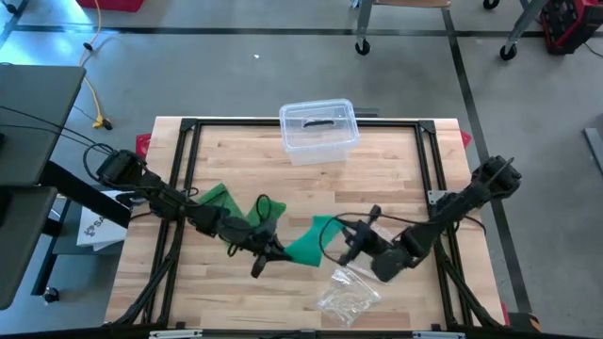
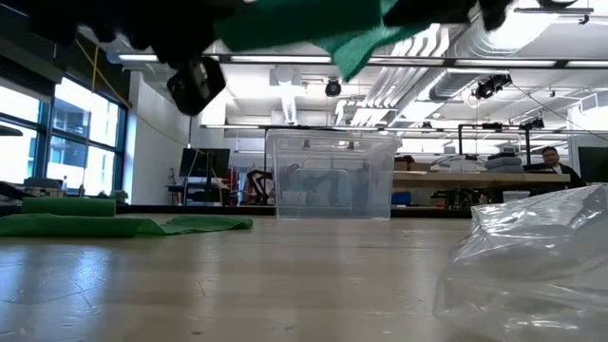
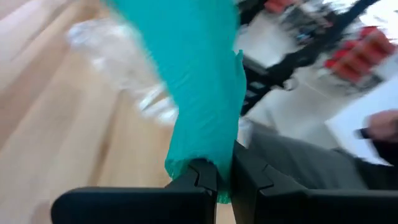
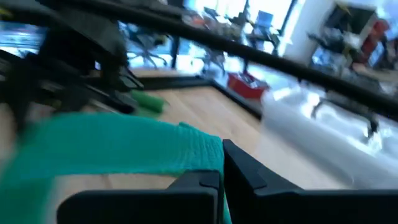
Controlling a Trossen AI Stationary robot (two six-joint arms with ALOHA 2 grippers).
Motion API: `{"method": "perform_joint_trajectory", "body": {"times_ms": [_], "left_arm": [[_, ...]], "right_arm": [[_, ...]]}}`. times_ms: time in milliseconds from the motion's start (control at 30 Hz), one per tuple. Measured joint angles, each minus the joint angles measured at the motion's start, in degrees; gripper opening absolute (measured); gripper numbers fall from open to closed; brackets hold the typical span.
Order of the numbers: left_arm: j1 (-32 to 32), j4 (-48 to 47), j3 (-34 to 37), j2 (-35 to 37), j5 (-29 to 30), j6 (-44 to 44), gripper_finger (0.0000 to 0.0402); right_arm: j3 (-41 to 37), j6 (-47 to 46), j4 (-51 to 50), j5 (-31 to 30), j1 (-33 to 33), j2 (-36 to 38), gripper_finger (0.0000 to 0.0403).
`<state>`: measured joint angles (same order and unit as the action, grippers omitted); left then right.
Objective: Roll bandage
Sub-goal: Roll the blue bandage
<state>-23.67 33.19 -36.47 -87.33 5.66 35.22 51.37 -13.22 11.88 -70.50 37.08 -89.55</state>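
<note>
The green bandage lies with a rolled end [image 2: 66,206] and a flat stretch on the table's left part [image 1: 219,198], and a separate teal bandage makes a raised span [image 1: 309,243] between my two grippers. My left gripper [image 1: 270,248] is shut on the span's left side, and my right gripper [image 1: 347,247] is shut on its right end. In the low view the raised span [image 2: 313,24] hangs high above the wood. My left gripper pinches the teal bandage between its two fingers [image 3: 214,177], which lie across the strip where it is bunched narrow [image 3: 196,158]. The strip leaves the hold lifted clear of the table. My right gripper pinches the teal bandage's end edge [image 4: 208,163] between its two fingers, coming nearly level from the table's right. The strip stretches away from it, off the table.
A clear lidded box [image 1: 318,130] stands at the table's far middle. A crumpled clear plastic bag [image 1: 349,294] lies near the front edge, just below my right gripper. A black frame [image 1: 188,127] borders the wooden top.
</note>
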Motion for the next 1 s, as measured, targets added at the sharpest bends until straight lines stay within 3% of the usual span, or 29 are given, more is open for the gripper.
{"method": "perform_joint_trajectory", "body": {"times_ms": [233,400,467,533,700,900,1000], "left_arm": [[1.85,-1.78,0.0,0.0,0.39,0.16,0.0013],[1.8,-2.28,0.0,-0.05,-5.07,0.6,0.0013],[1.59,-3.99,0.0,-0.63,-5.43,1.05,0.0013],[1.75,-6.12,0.0,-1.82,-5.39,2.54,0.0013],[3.26,-6.12,0.05,-6.64,-7.27,4.81,0.0012],[3.88,8.46,0.04,-14.05,-16.66,6.21,0.0012],[3.92,13.55,0.08,-16.13,-16.93,6.73,0.0012]], "right_arm": [[0.0,23.3,21.4,-0.21,5.18,0.37,0.0],[0.0,29.95,24.43,-0.79,4.88,0.37,0.0],[-0.05,25.3,18.63,-0.95,3.69,0.37,0.0],[-0.82,14.52,9.08,1.14,1.9,0.37,0.0],[-4.87,-17.3,-11.61,14.78,-4.28,-0.58,0.0],[-12.78,-29.63,-8.22,23.11,-7.59,-3.24,0.0],[-14.44,-31.8,-5.74,24.08,-7.06,-4.58,0.0]]}}
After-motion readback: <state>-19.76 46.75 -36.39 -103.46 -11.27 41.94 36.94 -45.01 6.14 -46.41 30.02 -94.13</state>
